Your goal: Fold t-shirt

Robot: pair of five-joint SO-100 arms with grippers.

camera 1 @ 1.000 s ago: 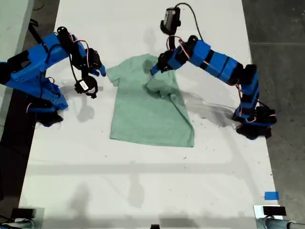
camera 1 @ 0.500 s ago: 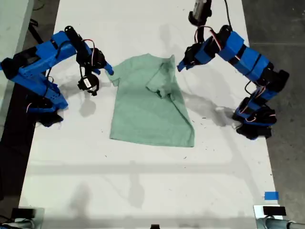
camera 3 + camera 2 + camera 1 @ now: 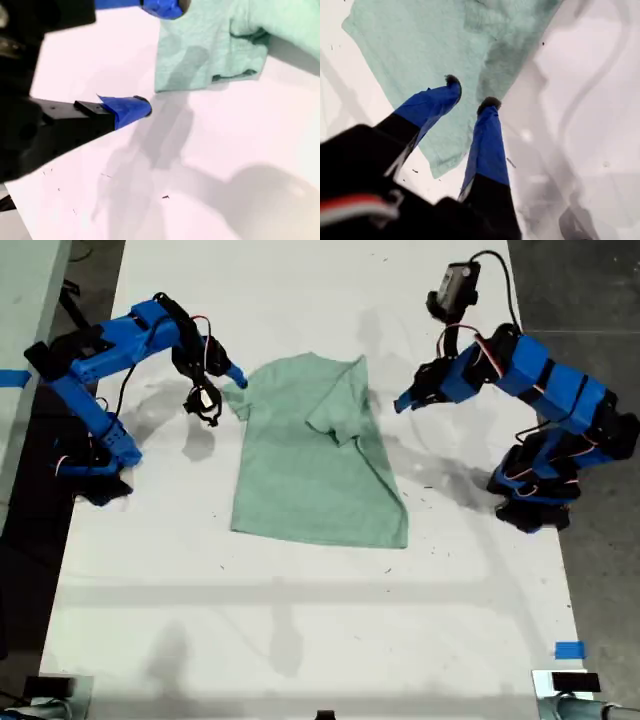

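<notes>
The pale mint-green t-shirt (image 3: pixel 300 480) lies flat on the white table (image 3: pixel 300 640), its side toward the exterior view's right folded inward over the body. My first gripper (image 3: pixel 402 403), on the arm at the exterior view's right, hangs partly open above bare table beside that folded side. It holds nothing, and the cloth (image 3: pixel 420 45) shows beyond its gripper tips (image 3: pixel 470 92). My second gripper (image 3: pixel 232 380), on the arm at the exterior view's left, is wide open at the other sleeve. That sleeve's hemmed end (image 3: pixel 215 40) lies just ahead of its spread fingers (image 3: pixel 155 57).
Both arm bases stand on the table, one at the exterior view's left (image 3: pixel 95 465) and one at its right (image 3: pixel 530 500). A blue tape square (image 3: pixel 569 650) and a dark device (image 3: pixel 568 682) sit near the exterior view's lower right corner. Grey floor (image 3: pixel 600 300) borders the table.
The first gripper let go of the folded cloth and drew back toward the exterior view's right. The second gripper moved in to the other sleeve.
</notes>
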